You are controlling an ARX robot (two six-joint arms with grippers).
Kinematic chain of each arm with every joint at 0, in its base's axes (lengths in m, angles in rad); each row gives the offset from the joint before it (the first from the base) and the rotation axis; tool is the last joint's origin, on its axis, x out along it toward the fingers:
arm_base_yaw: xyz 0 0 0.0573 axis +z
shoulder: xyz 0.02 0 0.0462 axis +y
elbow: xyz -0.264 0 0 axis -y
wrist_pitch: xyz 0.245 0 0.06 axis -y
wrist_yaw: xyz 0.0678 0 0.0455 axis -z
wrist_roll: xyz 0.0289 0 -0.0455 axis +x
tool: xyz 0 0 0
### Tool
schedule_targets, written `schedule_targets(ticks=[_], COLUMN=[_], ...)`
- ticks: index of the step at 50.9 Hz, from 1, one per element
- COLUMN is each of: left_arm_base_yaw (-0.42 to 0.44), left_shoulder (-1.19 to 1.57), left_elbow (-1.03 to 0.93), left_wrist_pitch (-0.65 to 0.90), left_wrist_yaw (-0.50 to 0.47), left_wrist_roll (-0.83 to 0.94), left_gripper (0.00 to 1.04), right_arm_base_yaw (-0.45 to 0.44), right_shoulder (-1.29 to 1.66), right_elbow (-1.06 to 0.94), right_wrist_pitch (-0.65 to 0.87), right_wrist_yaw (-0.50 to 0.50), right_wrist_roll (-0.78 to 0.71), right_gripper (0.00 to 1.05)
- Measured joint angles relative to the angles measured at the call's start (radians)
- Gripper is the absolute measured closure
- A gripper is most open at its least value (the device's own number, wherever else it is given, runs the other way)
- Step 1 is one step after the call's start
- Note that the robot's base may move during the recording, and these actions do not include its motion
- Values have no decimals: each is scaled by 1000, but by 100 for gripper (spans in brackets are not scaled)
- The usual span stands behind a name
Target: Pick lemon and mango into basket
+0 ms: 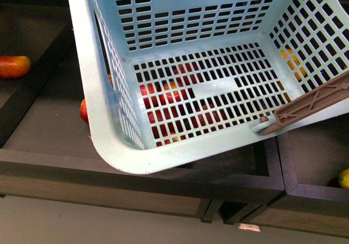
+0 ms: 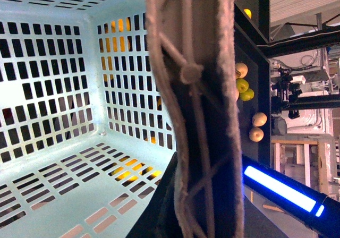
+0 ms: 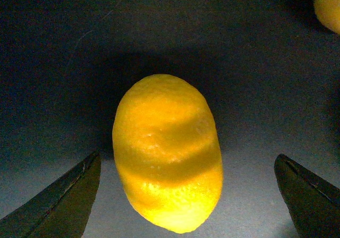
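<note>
Both tips of the right claw (image 3: 187, 158) sit wide apart, flanking the lemon (image 3: 167, 153) on the dark tray floor (image 3: 53, 62), not touching it. Best to drop lower, stay centred and close gently across its narrow width. Left claw grip: cannot tell, basket handle (image 2: 191, 89) blocks its view.

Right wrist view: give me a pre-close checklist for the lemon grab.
1. Right gripper open: ok.
2. Lemon between its fingers: ok, slightly off-centre.
3. Neighbouring yellow fruit apart from the lemon: ok.
4. Fingers low enough around the lemon: cannot tell.
5. Basket floor bare, room to drop: ok.
6. Left gripper's hold on the basket handle: cannot tell. The handle fills the left wrist view and the gripper is unseen.
</note>
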Motion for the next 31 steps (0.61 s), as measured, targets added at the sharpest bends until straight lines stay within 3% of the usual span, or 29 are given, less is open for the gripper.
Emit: schedule_targets(ticks=[15,31], left_arm_base_yaw=[0,0], left_shoulder=[0,0], left_elbow=[0,0], left_wrist_pitch=[0,0], left_wrist_yaw=[1,1], left_wrist_roll=[0,0], left_gripper=[99,99], right_arm_base_yaw=[27,29], right_shoulder=[50,62], right_elbow=[53,56], right_wrist_pitch=[-65,-82], right_wrist_yaw=[9,22], right_wrist_roll=[56,126], right_gripper=[10,49])
